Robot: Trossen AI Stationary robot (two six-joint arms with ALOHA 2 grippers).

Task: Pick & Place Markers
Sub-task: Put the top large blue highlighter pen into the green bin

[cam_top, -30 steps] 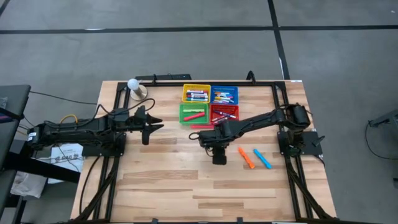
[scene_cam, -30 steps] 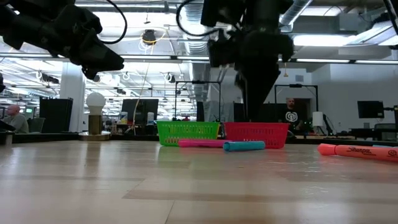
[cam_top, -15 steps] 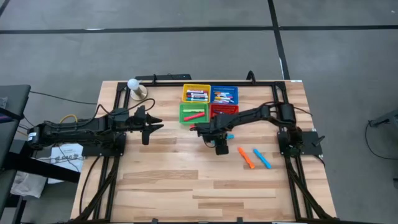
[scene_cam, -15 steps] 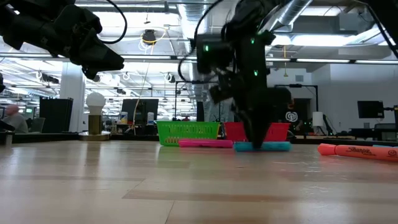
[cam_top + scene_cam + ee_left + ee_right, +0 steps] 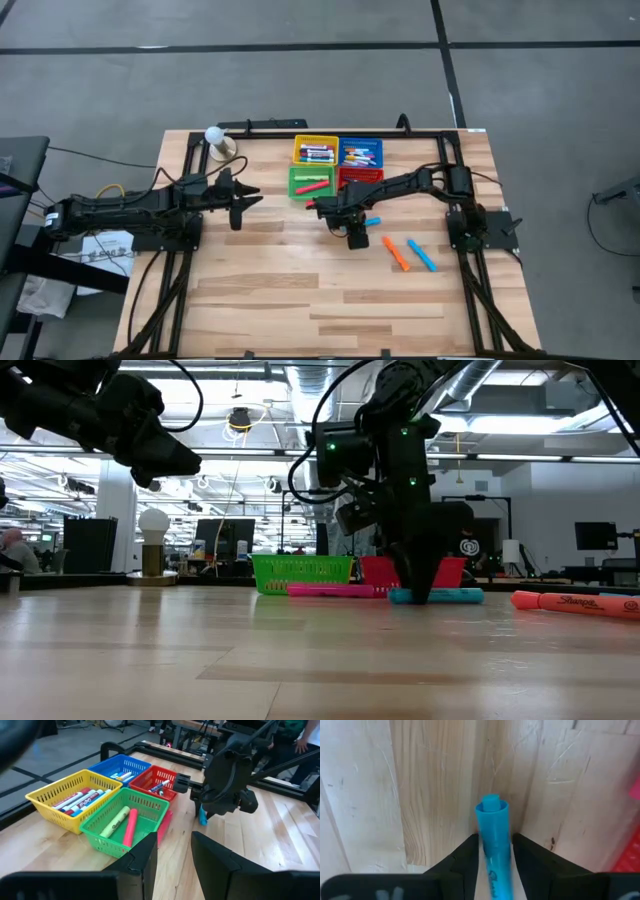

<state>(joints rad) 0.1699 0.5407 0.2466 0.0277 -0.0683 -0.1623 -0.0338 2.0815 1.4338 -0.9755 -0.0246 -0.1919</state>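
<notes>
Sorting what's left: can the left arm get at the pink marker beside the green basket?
Probably yes: the left tool hangs nearby, the pink marker lies exposed, though the right tool works close by.

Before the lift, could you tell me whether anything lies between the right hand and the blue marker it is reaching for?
Nothing visible does. The right hand is down at the table, its fingers flanking the blue marker on bare wood.
</notes>
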